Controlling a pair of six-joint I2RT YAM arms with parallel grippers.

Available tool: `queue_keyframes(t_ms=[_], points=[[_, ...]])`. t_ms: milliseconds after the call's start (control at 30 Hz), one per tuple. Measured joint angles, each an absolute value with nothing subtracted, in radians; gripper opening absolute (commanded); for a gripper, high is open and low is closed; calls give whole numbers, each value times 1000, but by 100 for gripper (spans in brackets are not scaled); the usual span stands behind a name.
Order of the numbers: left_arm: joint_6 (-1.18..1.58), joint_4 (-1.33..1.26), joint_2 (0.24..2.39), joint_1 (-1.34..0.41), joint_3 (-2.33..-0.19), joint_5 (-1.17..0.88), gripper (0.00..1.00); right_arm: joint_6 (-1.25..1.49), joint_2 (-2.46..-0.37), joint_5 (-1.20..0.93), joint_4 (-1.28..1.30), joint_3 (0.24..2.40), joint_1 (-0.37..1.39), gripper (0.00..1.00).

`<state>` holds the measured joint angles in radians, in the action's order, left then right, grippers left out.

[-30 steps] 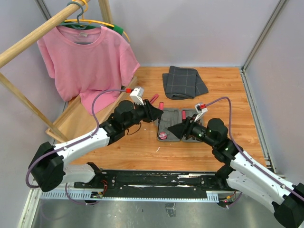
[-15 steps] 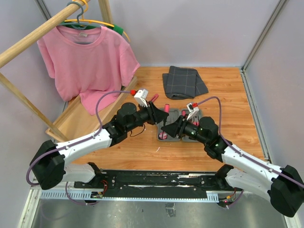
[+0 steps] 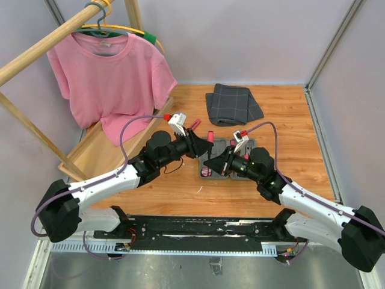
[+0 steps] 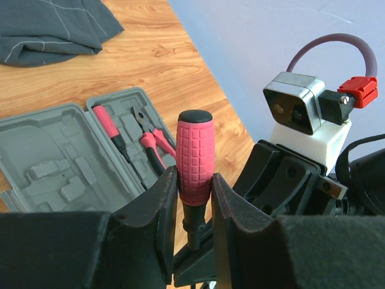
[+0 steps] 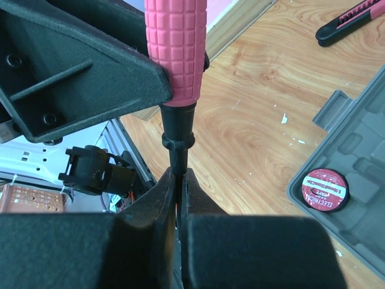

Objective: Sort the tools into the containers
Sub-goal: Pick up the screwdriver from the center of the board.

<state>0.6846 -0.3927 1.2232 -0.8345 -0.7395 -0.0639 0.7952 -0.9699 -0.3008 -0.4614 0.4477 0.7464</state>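
Observation:
A screwdriver point(image 4: 194, 144) with a pink ribbed handle and black shaft is held in the air between both arms. My left gripper point(image 4: 194, 180) is shut on the lower handle. My right gripper point(image 5: 179, 180) is shut on the thin black shaft point(image 5: 178, 138) just below the collar. From above, the two grippers point(image 3: 198, 147) point(image 3: 212, 162) meet over the left part of the open grey tool case point(image 3: 232, 145). The case point(image 4: 60, 156) holds red pliers point(image 4: 150, 135) and another screwdriver point(image 4: 111, 129). A red tape roll point(image 5: 325, 189) lies in a case recess.
A pink-and-black utility knife point(image 3: 194, 124) lies on the wooden floor left of the case. A folded grey cloth point(image 3: 233, 103) lies behind it. A pink T-shirt point(image 3: 114, 78) hangs on a wooden rack at the left. Grey walls enclose the workspace.
My right arm has swung left and its gripper now clamps the screwdriver's shaft. My left gripper has shifted slightly right with the handle still in it.

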Motion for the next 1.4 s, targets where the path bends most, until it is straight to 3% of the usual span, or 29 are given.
queue_keyframes(t_ms=[67,200,433,600,733,800,1000,1200,1400], points=[[684,-393,1213,-834,-735,-65,41,782,-960,-292,-450,449,748,1],[675,-388,1179,-835,-728,-65,52,760,-928,-218,-393,456,753,1],[642,-320,1108,-836,-734,-35,56,705,-863,20,-296,475,752,1],[606,-210,1079,-836,-783,7,60,507,-816,51,-376,433,752,1],[602,-153,1063,-836,-823,21,61,272,-778,-13,-492,356,752,1],[602,-129,1057,-836,-841,22,67,146,-757,-74,-539,316,752,1],[581,-72,1055,-836,-887,24,73,-227,-708,-333,-528,306,753,1],[540,-4,1090,-836,-953,-51,73,-604,-707,-495,-239,438,802,1],[474,67,1119,-844,-978,-146,73,-889,-720,-457,56,537,895,1]])
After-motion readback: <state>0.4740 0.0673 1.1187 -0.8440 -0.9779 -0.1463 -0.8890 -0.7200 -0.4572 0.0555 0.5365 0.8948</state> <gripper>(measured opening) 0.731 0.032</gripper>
